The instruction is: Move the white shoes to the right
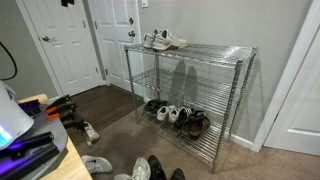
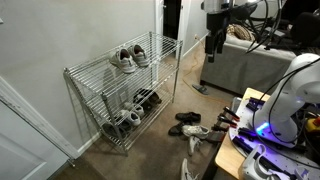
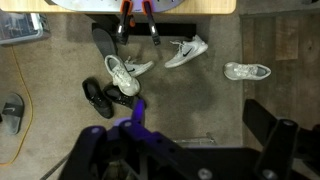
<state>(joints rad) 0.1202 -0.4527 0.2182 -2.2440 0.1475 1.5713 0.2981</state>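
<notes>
The white shoes (image 1: 163,40) are a pair of white and light-grey sneakers standing on the top shelf of a wire rack (image 1: 222,52), toward one end of it. They also show in an exterior view (image 2: 129,57) on the rack (image 2: 92,76). My gripper (image 3: 198,125) is open and empty in the wrist view, high above the carpet and pointing down. It hangs to the right of the rack in an exterior view (image 2: 213,45). The white shoes are out of the wrist view.
Several dark and whitish shoes (image 1: 180,115) fill the rack's bottom shelf. Loose shoes lie on the carpet: white sneakers (image 3: 120,72) (image 3: 187,50) (image 3: 246,71) and black shoes (image 3: 100,95). The table edge (image 3: 60,6) is nearby. White doors (image 1: 60,45) stand beside the rack.
</notes>
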